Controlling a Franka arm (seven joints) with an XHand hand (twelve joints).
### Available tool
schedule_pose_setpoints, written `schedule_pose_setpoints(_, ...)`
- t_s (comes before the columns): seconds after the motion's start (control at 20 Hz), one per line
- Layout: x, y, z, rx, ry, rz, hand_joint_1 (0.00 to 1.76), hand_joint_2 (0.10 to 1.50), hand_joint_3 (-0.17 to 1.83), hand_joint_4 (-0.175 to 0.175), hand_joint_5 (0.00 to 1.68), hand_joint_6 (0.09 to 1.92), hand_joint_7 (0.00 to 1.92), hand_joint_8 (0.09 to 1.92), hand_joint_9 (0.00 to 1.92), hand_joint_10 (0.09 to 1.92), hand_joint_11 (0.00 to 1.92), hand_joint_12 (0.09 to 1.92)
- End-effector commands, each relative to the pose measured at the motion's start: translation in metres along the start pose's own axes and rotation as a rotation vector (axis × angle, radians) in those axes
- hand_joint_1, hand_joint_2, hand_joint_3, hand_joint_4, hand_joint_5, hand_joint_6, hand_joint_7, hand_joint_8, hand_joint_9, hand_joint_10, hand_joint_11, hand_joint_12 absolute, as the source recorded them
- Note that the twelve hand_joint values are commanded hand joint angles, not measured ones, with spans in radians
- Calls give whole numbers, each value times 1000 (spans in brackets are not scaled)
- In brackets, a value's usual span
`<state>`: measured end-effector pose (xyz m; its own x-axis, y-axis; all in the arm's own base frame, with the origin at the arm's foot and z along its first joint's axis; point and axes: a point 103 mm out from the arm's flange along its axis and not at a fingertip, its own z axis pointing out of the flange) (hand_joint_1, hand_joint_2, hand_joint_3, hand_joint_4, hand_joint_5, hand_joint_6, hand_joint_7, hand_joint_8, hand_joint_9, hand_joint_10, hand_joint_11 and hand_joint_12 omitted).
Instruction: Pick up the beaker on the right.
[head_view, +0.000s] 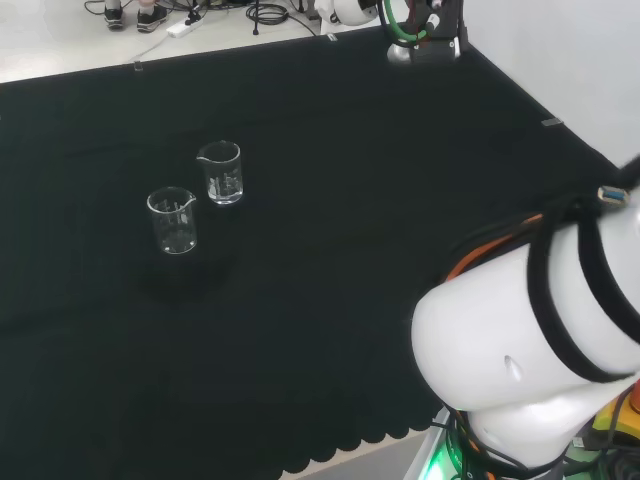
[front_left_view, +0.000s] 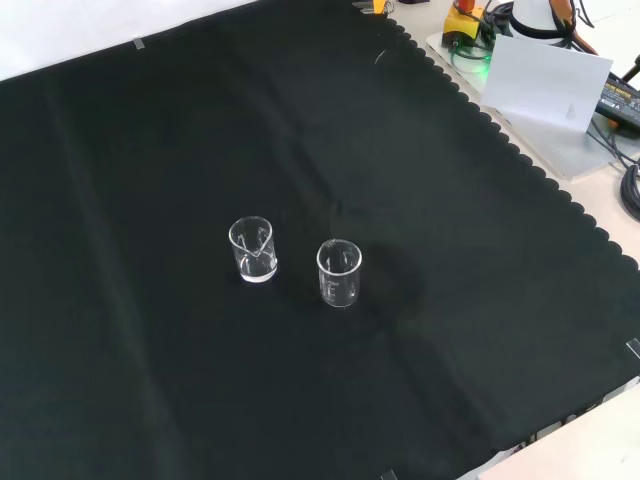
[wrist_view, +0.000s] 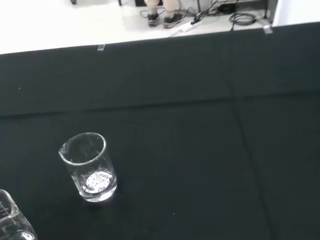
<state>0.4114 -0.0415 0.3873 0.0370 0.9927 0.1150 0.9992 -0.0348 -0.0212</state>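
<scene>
Two clear glass beakers stand upright and close together on the black cloth. In the head view one beaker is farther off and to the right, and the other beaker is nearer and to the left. The front view shows them side by side, the first beaker on the left and the second beaker on the right. Both look empty. In the wrist view one beaker stands whole with its spout visible, and the rim of the other beaker peeks in at a corner. The arm's white link is well to the right of both in the head view.
The cloth's scalloped edge runs along the front view's right, with a white sheet and cabled devices beyond it. A green-ringed device sits at the far cloth corner in the head view. White floor with cables lies past the cloth.
</scene>
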Motion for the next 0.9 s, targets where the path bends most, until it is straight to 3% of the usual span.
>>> schedule_pose_setpoints(0.05, -48, 96, 46, -43, 100, -68, 486, 1138, 190, -31, 307, 87, 209, 509, 286, 631, 0, 1092)
schedule_pose_setpoints(0.4, -37, 140, 95, -42, 179, -125, 579, 1073, 218, -32, 331, 87, 220, 534, 327, 635, 0, 1147)
schedule_pose_setpoints(0.6, -29, 160, 124, -39, 238, -165, 685, 908, 422, -31, 343, 87, 270, 576, 378, 628, 0, 1194)
schedule_pose_setpoints(0.9, -16, 186, 166, 20, 289, -211, 766, 748, 598, -30, 345, 87, 256, 585, 368, 619, 0, 1215)
